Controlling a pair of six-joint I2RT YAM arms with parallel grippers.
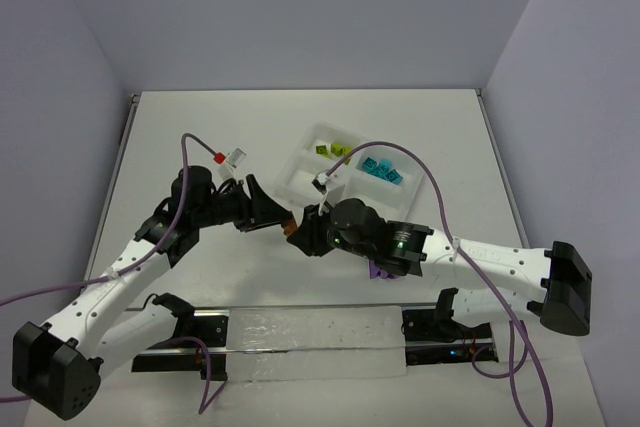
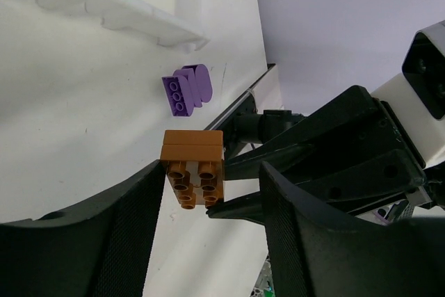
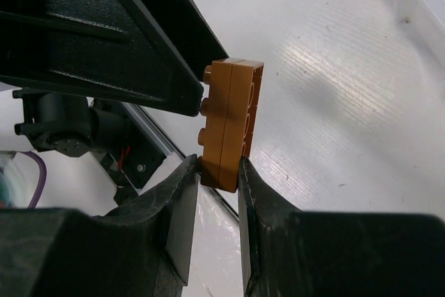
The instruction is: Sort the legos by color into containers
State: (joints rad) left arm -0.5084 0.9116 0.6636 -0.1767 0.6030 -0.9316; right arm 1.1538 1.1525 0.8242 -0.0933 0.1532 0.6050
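We pinched the orange-brown lego pair [image 3: 233, 123] in our right gripper [image 3: 214, 172], aloft just on the near side of the tray [image 1: 296, 175], while our left gripper [image 2: 212, 175] stood spread around it, one finger touching, apparently to split the stack.

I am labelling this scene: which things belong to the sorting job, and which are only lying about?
Job: orange-brown brick, purple bricks, lime bricks, teal bricks, white tray.
Lying about: clear strip with black brackets.
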